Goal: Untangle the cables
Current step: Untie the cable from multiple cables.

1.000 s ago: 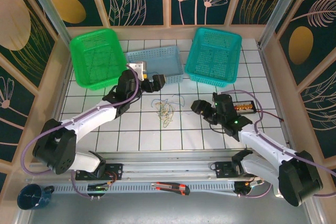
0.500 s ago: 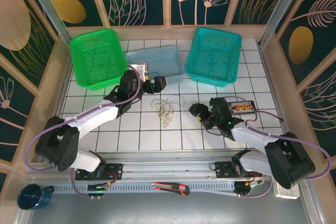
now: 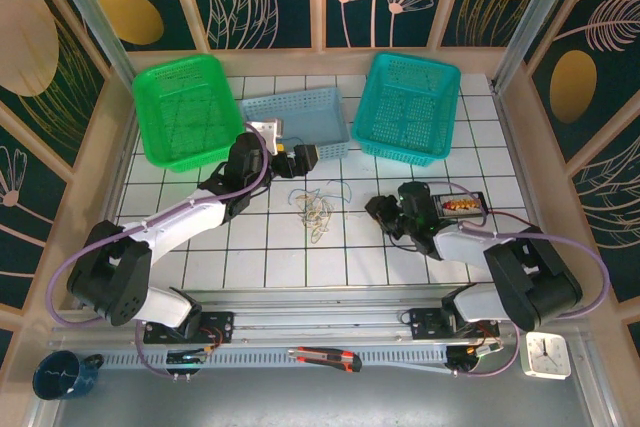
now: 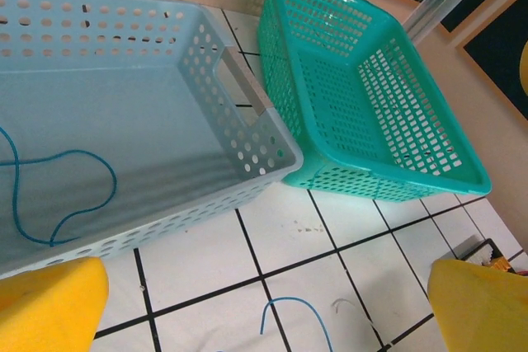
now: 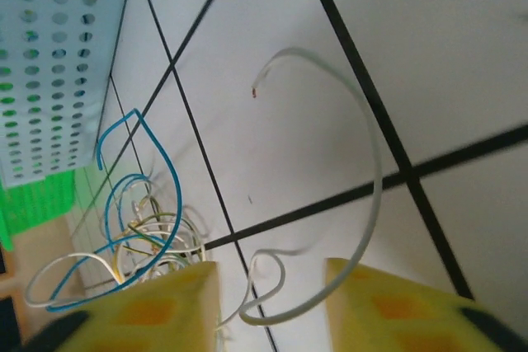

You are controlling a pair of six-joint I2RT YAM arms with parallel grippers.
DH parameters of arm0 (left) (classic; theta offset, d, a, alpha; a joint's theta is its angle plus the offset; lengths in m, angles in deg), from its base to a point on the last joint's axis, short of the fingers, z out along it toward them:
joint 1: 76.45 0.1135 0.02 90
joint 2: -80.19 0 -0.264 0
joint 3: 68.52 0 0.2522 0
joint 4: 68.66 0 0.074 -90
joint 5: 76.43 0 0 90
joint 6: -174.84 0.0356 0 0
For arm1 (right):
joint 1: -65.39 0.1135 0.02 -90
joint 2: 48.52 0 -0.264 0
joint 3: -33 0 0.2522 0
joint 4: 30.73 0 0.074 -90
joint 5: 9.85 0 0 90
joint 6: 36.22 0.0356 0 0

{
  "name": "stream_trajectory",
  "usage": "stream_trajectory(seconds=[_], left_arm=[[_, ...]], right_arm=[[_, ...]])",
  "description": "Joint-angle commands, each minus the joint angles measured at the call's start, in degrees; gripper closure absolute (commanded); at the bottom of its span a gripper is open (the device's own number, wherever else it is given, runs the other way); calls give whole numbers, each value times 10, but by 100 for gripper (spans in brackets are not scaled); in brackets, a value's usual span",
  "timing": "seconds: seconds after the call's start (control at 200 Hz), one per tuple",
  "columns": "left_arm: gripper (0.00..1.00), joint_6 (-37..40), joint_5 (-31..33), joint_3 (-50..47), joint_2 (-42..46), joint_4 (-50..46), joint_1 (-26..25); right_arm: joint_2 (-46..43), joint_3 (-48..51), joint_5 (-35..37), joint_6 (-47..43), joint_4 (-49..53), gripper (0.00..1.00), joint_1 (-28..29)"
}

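While the right gripper (image 5: 272,286) sits at the bottom of its wrist frame, I see its fingers drawn narrow with a gap between them. A white wire (image 5: 378,195) curls into that gap; whether the pads touch it I can't quite tell. The cables (image 3: 318,209) lie knotted at the centre of the top frame. My left gripper (image 4: 268,311) gapes wide before the pale blue basket (image 4: 247,113).

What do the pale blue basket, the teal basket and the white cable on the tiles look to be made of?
Pale blue basket: moulded plastic, satin finish, judging by its smooth walls and punched round holes. Teal basket: plastic too, slightly glossier, with a slotted mesh. White cable: probably plastic-insulated wire, smooth; its cut end shows a reddish tip, perhaps copper.
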Motion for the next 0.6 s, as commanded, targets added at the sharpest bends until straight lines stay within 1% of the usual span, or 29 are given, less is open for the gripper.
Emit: stream_trajectory(seconds=[0.0, 0.045, 0.24, 0.375, 0.485, 0.596], left_arm=[[1, -3, -11, 10, 1, 20, 3], [1, 0, -12, 8, 3, 22, 4], [1, 11, -14, -13, 14, 44, 4], [1, 20, -19, -30, 17, 63, 3], [1, 33, -35, -44, 18, 89, 3], [1, 59, -75, -56, 18, 125, 4]], right_arm=[[7, -10, 5, -1, -28, 91, -14], [2, -15, 2, -9, -26, 100, -18], [-57, -69, 14, -76, 39, 100, -21], [-99, -130, 19, -129, 93, 100, -20], [-117, -188, 14, -172, 129, 100, -17], [-125, -245, 1, -213, 140, 100, -6]])
